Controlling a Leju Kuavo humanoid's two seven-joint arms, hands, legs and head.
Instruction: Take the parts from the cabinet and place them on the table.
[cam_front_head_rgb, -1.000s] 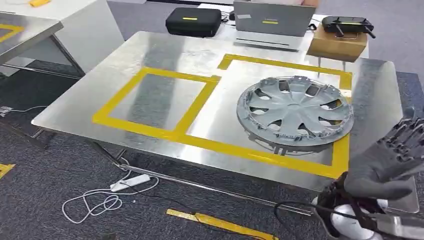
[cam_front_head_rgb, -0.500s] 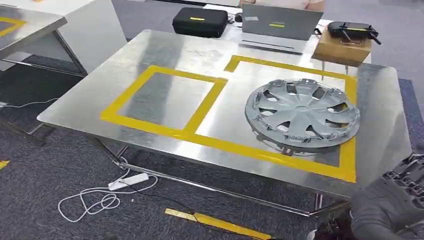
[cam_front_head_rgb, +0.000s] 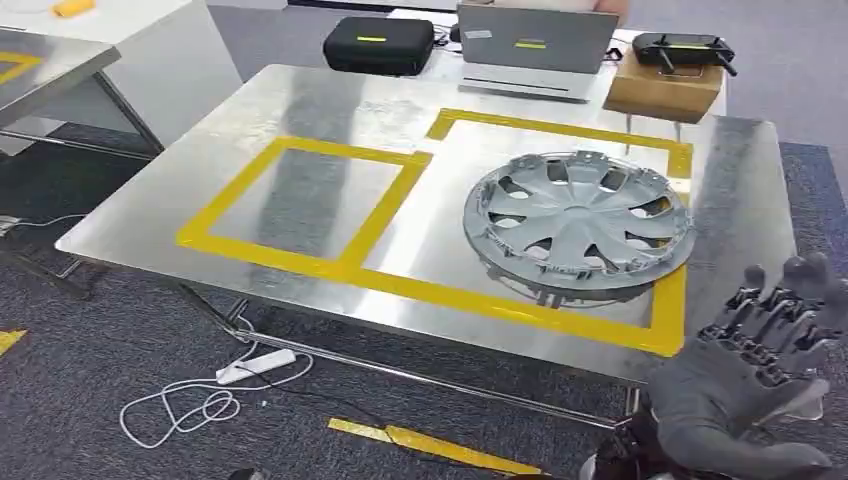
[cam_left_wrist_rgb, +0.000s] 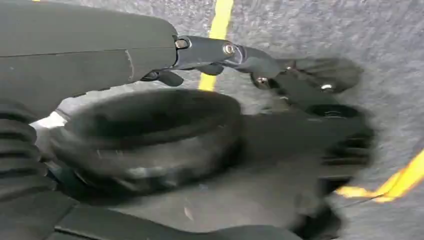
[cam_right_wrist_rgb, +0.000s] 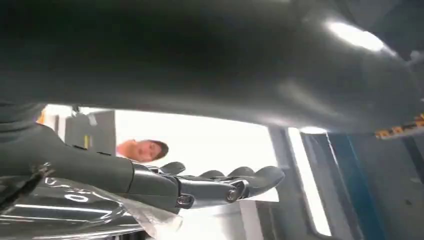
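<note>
A round grey plastic spoked hubcap (cam_front_head_rgb: 578, 223) lies flat on the shiny sheet-metal table (cam_front_head_rgb: 330, 110), inside the right-hand yellow tape rectangle (cam_front_head_rgb: 560, 215). The right hand (cam_front_head_rgb: 745, 385) hangs near the table's right near corner, dark fingers (cam_front_head_rgb: 775, 315) spread, holding nothing. The left hand (cam_left_wrist_rgb: 300, 120) is blurred; I cannot tell its grip.
</note>
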